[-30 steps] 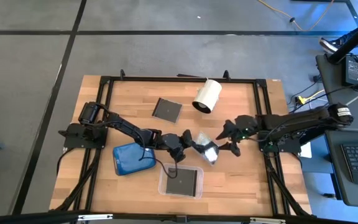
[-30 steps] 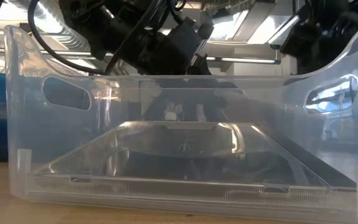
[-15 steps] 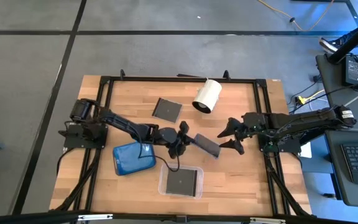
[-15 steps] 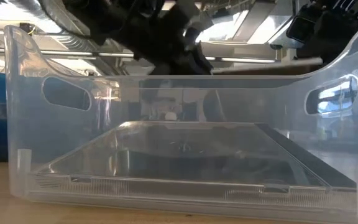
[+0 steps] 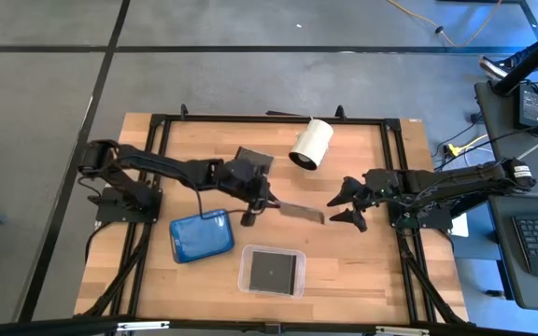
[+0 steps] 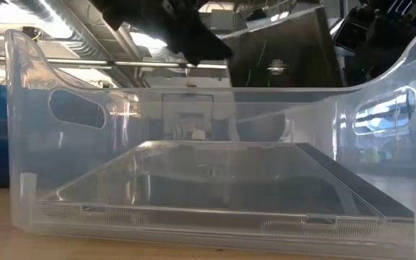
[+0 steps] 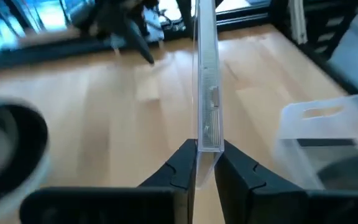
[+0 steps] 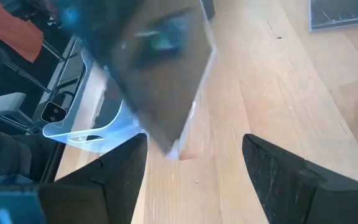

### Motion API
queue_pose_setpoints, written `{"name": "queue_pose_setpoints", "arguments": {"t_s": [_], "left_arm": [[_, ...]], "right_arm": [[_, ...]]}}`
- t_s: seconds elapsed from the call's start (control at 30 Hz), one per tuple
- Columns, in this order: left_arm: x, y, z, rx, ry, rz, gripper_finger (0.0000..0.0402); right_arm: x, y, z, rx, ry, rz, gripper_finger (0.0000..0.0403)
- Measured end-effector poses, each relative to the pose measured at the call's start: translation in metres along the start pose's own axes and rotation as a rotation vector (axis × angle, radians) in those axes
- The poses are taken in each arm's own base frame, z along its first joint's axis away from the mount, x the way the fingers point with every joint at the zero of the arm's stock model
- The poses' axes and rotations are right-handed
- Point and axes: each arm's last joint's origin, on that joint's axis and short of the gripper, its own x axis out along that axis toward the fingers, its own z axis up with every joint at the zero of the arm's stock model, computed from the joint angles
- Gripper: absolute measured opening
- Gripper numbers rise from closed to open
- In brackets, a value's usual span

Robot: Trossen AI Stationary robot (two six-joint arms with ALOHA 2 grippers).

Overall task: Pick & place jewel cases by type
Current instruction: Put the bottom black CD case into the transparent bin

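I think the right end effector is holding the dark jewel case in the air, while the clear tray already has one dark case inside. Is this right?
Not quite: the left end effector holds the dark jewel case, clamped on its edge in the left wrist view. The right end effector is open and empty. The clear tray does hold one dark case.

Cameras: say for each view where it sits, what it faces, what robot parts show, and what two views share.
High: overhead, straight down; both arms, left gripper holding the dark grey jewel case.
Low: table height, looking through the clear plastic tray.
Left wrist: on that arm; its fingers clamp the case edge-on.
Right wrist: past the open right gripper toward the case.
Shared: all four show the held case.
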Motion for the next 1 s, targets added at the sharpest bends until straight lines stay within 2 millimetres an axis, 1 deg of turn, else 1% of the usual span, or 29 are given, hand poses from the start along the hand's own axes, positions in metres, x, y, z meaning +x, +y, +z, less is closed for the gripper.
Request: {"name": "queue_pose_setpoints", "arguments": {"t_s": [0.17,0.3,0.43,0.53,0.67,0.83,1.0], "left_arm": [[-0.016,0.009,-0.001,-0.191,0.044,-0.088,0.0049],[-0.024,0.009,0.002,-0.324,0.044,-0.178,0.0047],[-0.025,0.004,0.003,-0.377,0.052,-0.287,0.0039],[-0.025,0.000,0.004,-0.407,0.059,-0.300,0.0040],[-0.024,-0.011,0.006,-0.501,0.088,-0.375,0.0048],[-0.021,-0.035,0.007,-0.555,0.136,-0.422,0.0039],[-0.019,-0.057,0.007,-0.581,0.157,-0.322,0.0043]], "right_arm": [[0.000,0.000,0.000,-0.001,0.000,-0.001,0.0267],[0.000,0.000,0.000,-0.005,0.001,-0.001,0.0267],[0.000,0.000,0.000,-0.032,0.001,-0.002,0.0267],[0.000,0.000,0.000,-0.030,0.000,-0.003,0.0267],[0.000,0.000,0.000,-0.027,0.001,-0.004,0.0267],[0.000,0.000,0.000,-0.026,0.001,-0.004,0.0267],[0.000,-0.001,0.000,-0.004,-0.015,-0.044,0.0267]]}}
